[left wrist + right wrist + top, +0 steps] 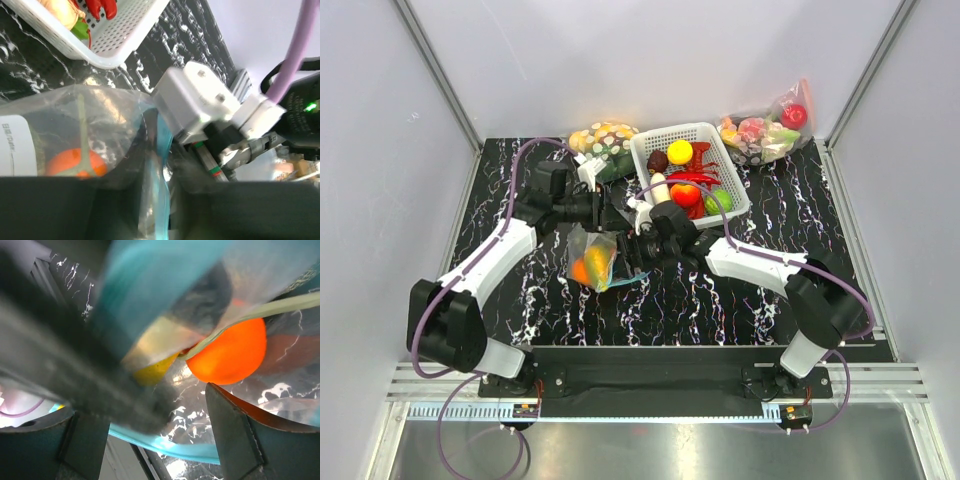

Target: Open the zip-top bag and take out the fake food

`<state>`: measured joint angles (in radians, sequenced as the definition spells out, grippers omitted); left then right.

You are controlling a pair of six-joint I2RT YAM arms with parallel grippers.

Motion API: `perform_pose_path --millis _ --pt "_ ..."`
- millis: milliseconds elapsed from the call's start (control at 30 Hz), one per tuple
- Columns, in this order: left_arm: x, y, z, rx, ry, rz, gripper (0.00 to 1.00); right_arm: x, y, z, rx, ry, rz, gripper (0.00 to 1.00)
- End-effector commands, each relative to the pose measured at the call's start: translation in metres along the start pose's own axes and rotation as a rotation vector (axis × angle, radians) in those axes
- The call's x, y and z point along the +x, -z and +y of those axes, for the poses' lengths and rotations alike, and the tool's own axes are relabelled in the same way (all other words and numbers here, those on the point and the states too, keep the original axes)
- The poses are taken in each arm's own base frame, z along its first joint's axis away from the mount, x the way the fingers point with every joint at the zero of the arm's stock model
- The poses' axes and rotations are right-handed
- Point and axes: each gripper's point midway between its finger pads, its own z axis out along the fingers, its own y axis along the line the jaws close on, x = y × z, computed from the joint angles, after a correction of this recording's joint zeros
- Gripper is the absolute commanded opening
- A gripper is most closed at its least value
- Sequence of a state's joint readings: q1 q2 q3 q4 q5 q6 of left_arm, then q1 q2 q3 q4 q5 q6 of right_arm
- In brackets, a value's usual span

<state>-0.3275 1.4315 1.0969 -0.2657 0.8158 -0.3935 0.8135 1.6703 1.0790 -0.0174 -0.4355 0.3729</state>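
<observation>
Overhead view of a black marbled table (840,230) with two robot arms meeting at its middle; the zip-top bag (592,262) sat between them, just near of the left gripper (617,215) and just left of the right gripper (650,248); the fake food (588,266) showed orange and yellow through the film. The left gripper's jaws stood a little apart, the teal zip strip (162,150) running up through the narrow gap; whether they pinched it could not be told. The right gripper's jaws stood wide, clamping nothing that could be seen; the bag's mouth lay blurred right across its camera, an orange fruit (230,355) directly ahead. The strip's long axis ran roughly from left to right, on the right arm's side; judged from this, the right gripper was better placed to reach in.
</observation>
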Motion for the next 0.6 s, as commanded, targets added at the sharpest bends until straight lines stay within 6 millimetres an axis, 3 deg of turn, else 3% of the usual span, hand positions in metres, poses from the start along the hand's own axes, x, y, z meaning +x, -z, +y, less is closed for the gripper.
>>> perform_pose_path --millis 0,33,133,233,333,433,567 --pt "0.000 0.012 -0.013 0.002 -0.081 0.000 0.44 -0.020 0.001 0.016 -0.034 0.029 -0.082 0.80" --pt "0.002 0.015 -0.012 -0.017 -0.087 0.003 0.53 -0.021 0.003 0.017 -0.035 0.031 -0.086 0.80" --pt "0.000 0.028 -0.019 -0.041 -0.136 -0.028 0.63 -0.019 0.001 0.015 -0.033 0.025 -0.079 0.80" --pt "-0.005 0.048 -0.031 -0.084 -0.200 -0.098 0.66 -0.019 0.000 0.016 -0.035 0.024 -0.077 0.80" --pt "-0.005 0.064 -0.019 -0.207 -0.228 -0.163 0.68 -0.020 0.000 0.015 -0.033 0.026 -0.073 0.80" --pt "0.010 0.073 0.011 -0.366 -0.194 -0.142 0.68 -0.019 0.000 0.015 -0.033 0.024 -0.070 0.80" --pt "0.025 0.080 0.034 -0.470 -0.157 -0.113 0.68 -0.019 -0.001 0.015 -0.032 0.024 -0.066 0.80"
